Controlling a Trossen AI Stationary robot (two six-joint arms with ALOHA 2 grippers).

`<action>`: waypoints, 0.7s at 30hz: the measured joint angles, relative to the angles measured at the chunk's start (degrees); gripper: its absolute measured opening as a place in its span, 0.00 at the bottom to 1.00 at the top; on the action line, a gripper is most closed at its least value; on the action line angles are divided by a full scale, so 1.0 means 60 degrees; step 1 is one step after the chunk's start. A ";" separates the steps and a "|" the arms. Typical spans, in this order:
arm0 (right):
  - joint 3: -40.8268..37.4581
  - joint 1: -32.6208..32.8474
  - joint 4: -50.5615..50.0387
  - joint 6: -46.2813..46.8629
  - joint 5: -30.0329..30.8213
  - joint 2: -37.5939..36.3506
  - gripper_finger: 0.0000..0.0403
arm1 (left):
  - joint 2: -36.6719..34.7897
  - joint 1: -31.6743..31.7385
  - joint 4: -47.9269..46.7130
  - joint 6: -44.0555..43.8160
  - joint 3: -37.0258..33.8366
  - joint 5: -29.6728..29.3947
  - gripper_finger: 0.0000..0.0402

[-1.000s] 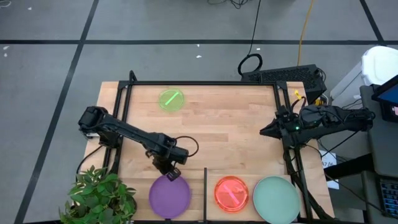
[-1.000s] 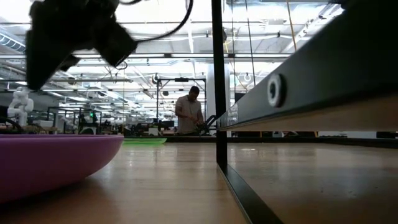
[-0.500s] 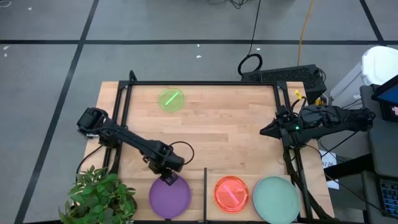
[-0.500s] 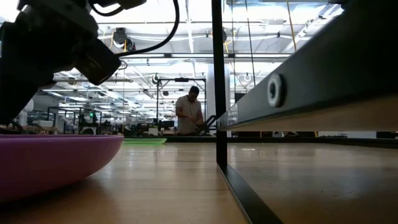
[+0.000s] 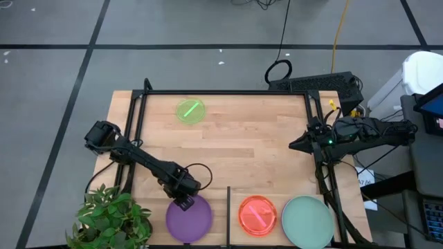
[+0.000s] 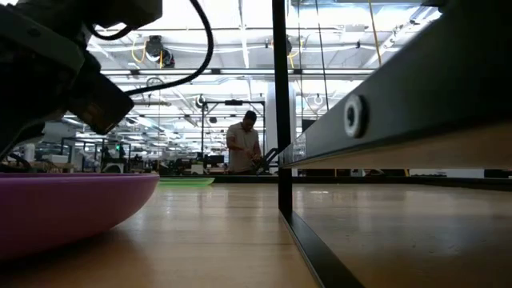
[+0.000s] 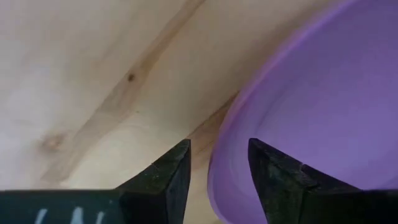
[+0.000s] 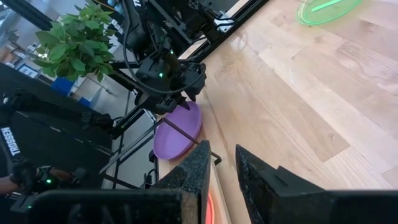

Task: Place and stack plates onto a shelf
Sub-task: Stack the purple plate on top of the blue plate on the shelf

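Tabletop point(image 5: 242, 149): purple plate's point(image 7: 323, 106) rim between left end effector point(image 7: 219, 163) fingers.

A purple plate point(image 5: 189, 218) is sitting at the table's near edge. Beside it are lying a red-pink plate point(image 5: 257, 214) and a pale teal plate point(image 5: 307, 220). A translucent green plate point(image 5: 191, 111) is resting near the far edge.

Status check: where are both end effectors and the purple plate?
Left end effector open, straddling purple plate rim. Right end effector parked at the table's right edge. Nothing in the way.

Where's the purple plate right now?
In the high view the purple plate sits at the table's near edge, left of the black divider bar, with the left gripper at its far rim and a potted plant beside it.
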 joint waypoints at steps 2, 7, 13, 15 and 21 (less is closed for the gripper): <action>0.0000 0.0000 0.0000 0.0122 0.0000 0.0000 0.15 | 0.0001 -0.0002 0.0233 -0.0134 -0.0128 0.0023 0.39; 0.0000 0.0000 0.0000 0.0141 0.0000 0.0000 0.15 | 0.0004 0.0007 0.0238 -0.0015 -0.0245 -0.0012 0.30; 0.0000 0.0000 0.0000 0.0141 0.0002 0.0000 0.15 | 0.0004 0.0007 0.0246 0.0409 -0.0245 -0.0044 0.18; 0.0000 0.0000 0.0001 0.0144 0.0001 0.0000 0.15 | 0.0004 0.0007 0.0230 0.0615 -0.0245 -0.0139 0.15; 0.0000 0.0000 0.0000 0.0141 0.0004 0.0000 0.15 | -0.0036 0.0048 0.0195 0.0946 -0.0216 -0.0600 0.03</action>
